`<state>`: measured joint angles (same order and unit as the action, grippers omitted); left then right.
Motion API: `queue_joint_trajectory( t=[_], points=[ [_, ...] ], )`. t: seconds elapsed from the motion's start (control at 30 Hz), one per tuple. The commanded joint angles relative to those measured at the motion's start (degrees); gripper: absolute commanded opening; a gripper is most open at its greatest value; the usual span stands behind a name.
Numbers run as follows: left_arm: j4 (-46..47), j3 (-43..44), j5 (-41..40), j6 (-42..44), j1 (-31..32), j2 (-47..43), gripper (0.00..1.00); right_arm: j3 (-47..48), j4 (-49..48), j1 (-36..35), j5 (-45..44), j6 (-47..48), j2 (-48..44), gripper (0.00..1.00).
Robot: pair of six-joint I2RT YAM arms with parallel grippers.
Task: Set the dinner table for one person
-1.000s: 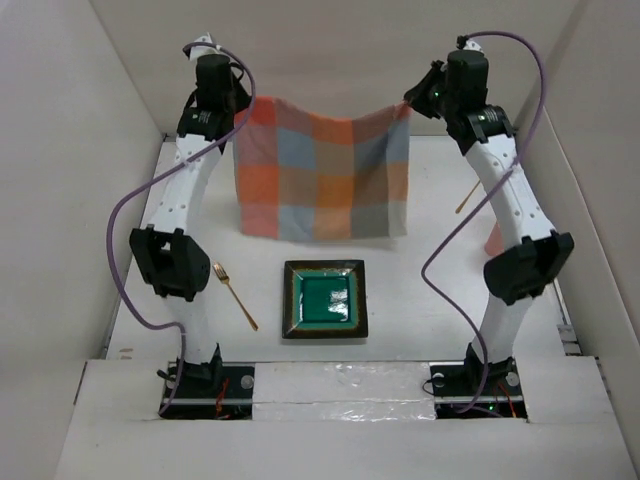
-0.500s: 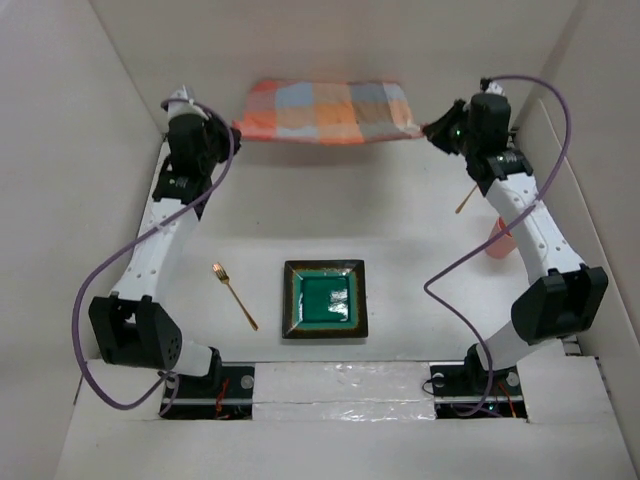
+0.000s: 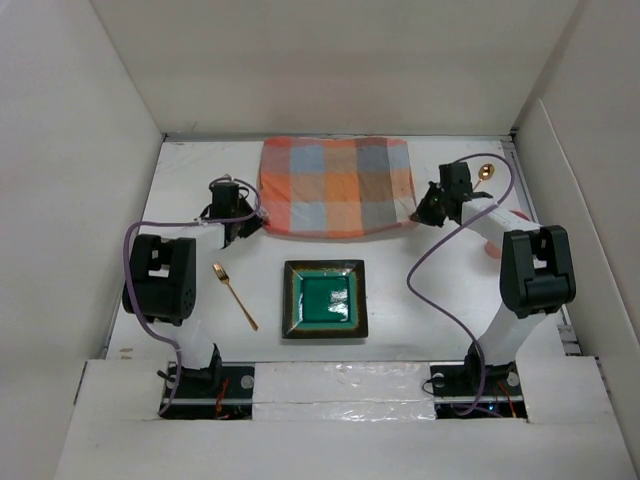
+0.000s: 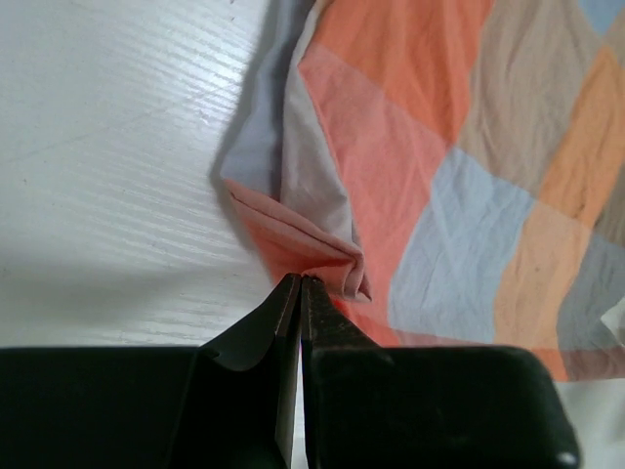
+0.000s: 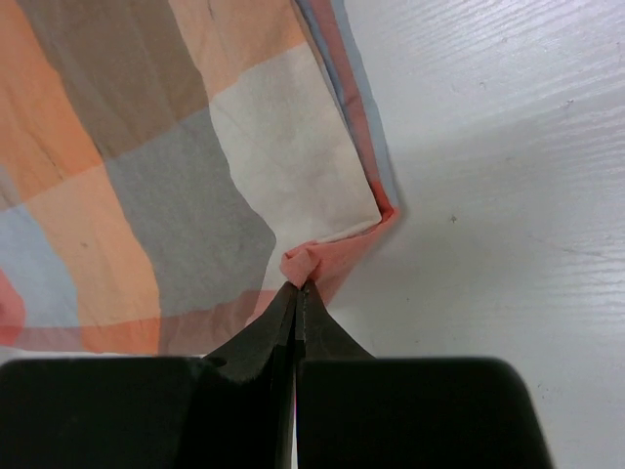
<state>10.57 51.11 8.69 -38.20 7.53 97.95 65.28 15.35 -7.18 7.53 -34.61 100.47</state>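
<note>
The orange-and-grey checked cloth [image 3: 338,187] lies spread flat on the far middle of the white dinner table [image 3: 420,290]. My left gripper [image 3: 258,225] is low at the cloth's near left corner, shut, with the folded corner [image 4: 322,256] pinched at its tip [image 4: 300,280]. My right gripper [image 3: 418,215] is low at the near right corner, shut, with a small bunch of cloth [image 5: 303,262] at its tip [image 5: 299,285]. A green square plate [image 3: 325,298] sits in front of the cloth.
A gold fork [image 3: 235,296] lies left of the plate. A gold spoon [image 3: 486,172] lies at the far right. A pink thing [image 3: 495,245] shows partly behind the right arm. White walls close in the table on three sides.
The cloth hung upright between the raised grippers, then swung out level, and now lies flat on the table. Both arms have come down low with its near corners.
</note>
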Motion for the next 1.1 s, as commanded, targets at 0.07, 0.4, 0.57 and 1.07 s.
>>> queue_joint_trajectory(
  t=[0.07,0.4,0.57,1.07],
  points=[
    [4.0,-5.0,0.4,-0.4,-0.1,-6.2,0.00,-4.9,-3.1,0.1,0.5,0.9,-5.6,0.00],
    [2.0,-16.7,0.4,0.0,0.5,-14.1,0.00,-15.9,-4.9,-0.4,1.9,-1.2,-11.0,0.00],
    [-3.6,-16.8,0.3,-1.0,0.5,-16.2,0.00,-19.0,-4.3,-0.9,1.3,-1.7,-13.4,0.00],
    [-12.1,-25.0,1.2,-3.8,2.4,-26.0,0.00,-24.2,1.3,-3.3,-3.1,-2.5,-20.4,0.00]
  ],
)
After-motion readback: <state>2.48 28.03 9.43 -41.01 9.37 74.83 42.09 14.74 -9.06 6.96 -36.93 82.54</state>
